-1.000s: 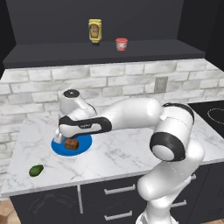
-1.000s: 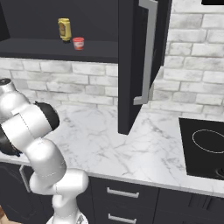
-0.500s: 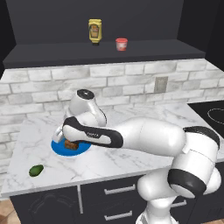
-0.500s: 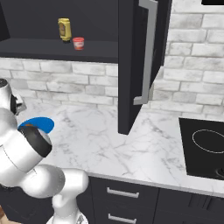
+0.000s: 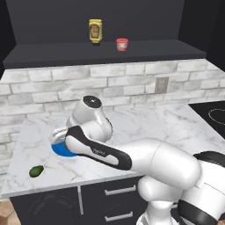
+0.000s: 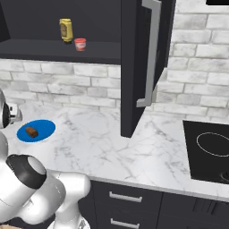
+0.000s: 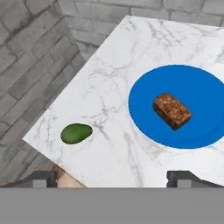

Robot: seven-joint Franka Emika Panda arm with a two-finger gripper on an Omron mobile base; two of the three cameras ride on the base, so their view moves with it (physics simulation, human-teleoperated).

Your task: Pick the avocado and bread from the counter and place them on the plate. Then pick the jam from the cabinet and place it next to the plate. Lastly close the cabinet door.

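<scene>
We see the small brown crusted bread chunk (image 7: 172, 110) lying on the flat round blue plate (image 7: 144, 118), right of centre in the hand view, so that step looks done. Our gripper (image 7: 114, 178) hangs spread and empty, likely bound for the dark green oval avocado (image 7: 76, 133) at lower left on the white marble counter (image 7: 113, 74).

Counter (image 7: 109, 83): white marble slab with grey veining, one corner pointing toward 8 o'clock.
Plate (image 7: 148, 118): flat bright blue disc at 3 o'clock on the slab, partly cut by the frame edge.
Bread (image 7: 172, 110): brown crusted chunk lying on the plate, near its middle.
Avocado (image 7: 76, 133): dark green oval on bare marble at 8 o'clock, well apart from the plate, close to the slab's edge.
Brick wall (image 7: 30, 52): grey, from 9 to 12 o'clock.
Gripper (image 7: 112, 178): two dark fingertips at 6 o'clock, set wide apart, nothing between them.
</scene>
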